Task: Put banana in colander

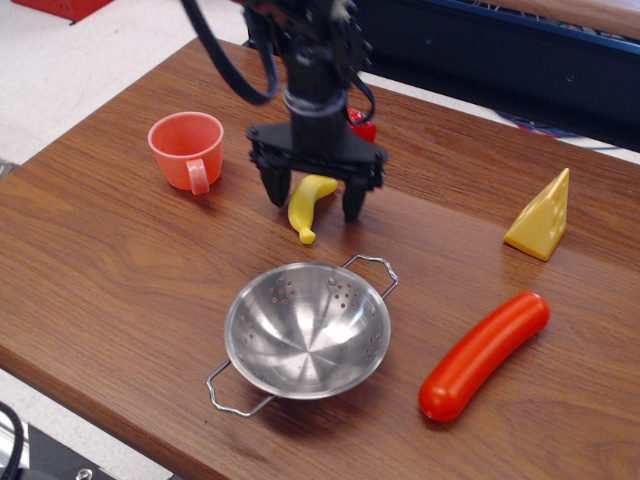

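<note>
The small yellow banana point(309, 204) lies on the wooden table point(110, 260), just behind the colander. The colander point(306, 331) is a shiny steel bowl with two wire loop handles, empty, near the table's front edge. My gripper point(314, 204) is open and hangs over the banana. One black finger point(274, 186) stands to the left of the banana and the other to its right, low near the table. The banana's upper end sits between them.
An orange-pink cup point(188, 150) stands at the left. A yellow cheese wedge point(543, 218) is at the right. A long red sausage point(484, 354) lies at the front right. A small red object point(363, 126) shows behind the arm.
</note>
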`<state>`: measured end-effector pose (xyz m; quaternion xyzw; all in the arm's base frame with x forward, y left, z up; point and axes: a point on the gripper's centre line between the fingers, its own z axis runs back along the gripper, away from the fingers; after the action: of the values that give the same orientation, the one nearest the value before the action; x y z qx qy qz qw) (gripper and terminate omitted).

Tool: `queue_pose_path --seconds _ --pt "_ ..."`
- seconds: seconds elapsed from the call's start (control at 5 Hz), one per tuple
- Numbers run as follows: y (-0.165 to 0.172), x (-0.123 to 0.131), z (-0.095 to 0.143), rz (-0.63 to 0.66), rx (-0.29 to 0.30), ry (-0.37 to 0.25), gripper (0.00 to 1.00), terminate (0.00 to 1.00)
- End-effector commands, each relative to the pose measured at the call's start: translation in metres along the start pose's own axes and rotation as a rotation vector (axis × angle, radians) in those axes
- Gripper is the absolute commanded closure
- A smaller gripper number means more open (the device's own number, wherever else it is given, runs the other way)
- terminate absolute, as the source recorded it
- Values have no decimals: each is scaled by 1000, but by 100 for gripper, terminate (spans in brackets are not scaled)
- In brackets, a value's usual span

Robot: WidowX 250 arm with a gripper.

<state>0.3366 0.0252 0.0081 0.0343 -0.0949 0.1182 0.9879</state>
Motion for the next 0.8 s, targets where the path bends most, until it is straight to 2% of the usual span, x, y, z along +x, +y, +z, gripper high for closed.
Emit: queue_pose_path --seconds 0.0,0.2,0.4,0.6 --pt "-6 6 5 30 -4 -22 100 0" --pt "-3 8 26 62 -31 -46 100 0" --pt "-11 5 57 61 -92 -34 100 0" --pt "-12 -15 86 28 -165 -17 100 0"
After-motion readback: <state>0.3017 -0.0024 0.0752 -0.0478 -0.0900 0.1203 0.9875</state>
